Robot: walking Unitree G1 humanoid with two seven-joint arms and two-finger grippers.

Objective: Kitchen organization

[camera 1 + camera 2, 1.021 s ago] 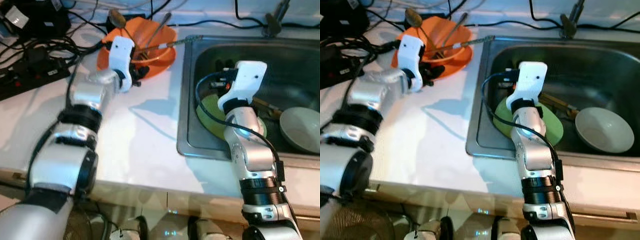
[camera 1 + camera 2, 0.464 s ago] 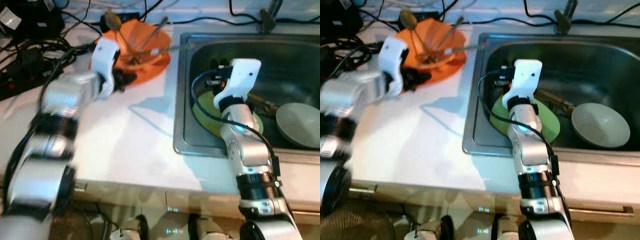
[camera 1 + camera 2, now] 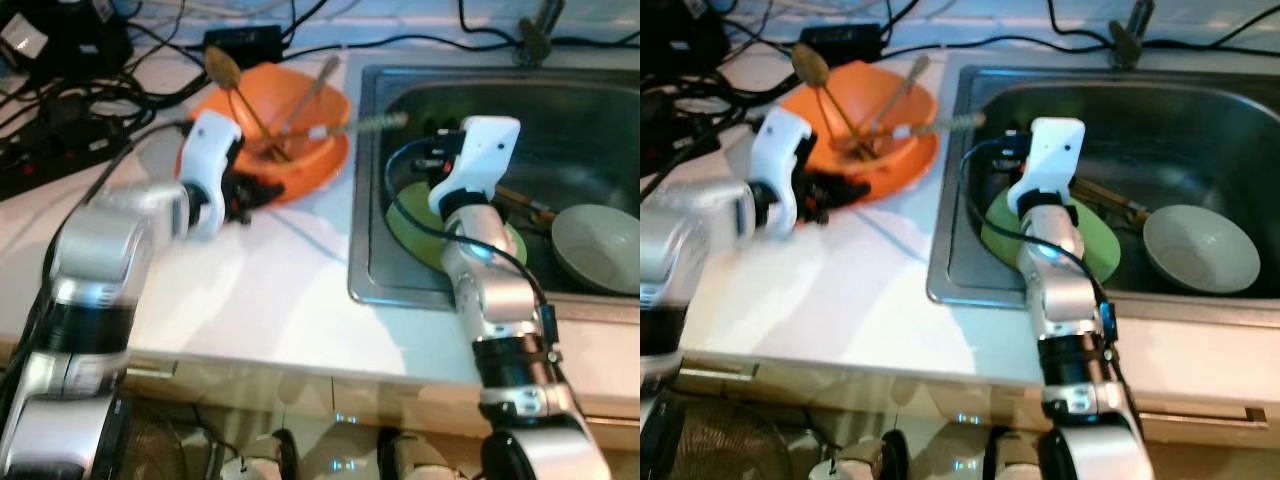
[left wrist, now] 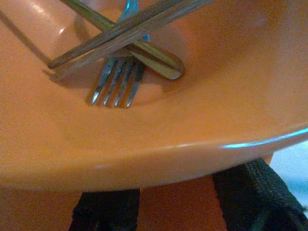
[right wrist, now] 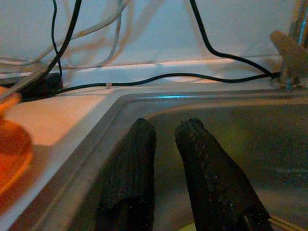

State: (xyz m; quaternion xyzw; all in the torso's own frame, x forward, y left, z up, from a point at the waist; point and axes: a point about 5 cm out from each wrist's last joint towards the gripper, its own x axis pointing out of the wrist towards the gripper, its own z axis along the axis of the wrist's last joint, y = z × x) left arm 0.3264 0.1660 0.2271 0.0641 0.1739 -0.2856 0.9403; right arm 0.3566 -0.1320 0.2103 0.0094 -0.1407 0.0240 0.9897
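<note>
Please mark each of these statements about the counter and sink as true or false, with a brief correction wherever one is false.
1. The round orange plastic bowl sits on the white counter. True.
2. The orange bowl is empty. False: it holds a metal fork and other utensils.
3. The flat green plate lies inside the steel sink. True.
4. The pale round bowl stands on the counter. False: it is in the sink.
5. The left end effector is at the orange bowl's rim. True.

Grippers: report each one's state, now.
Left gripper: fingers apart at the near rim of the orange bowl, not clamped on it.
Right gripper: fingers nearly together over the sink, holding nothing.
</note>
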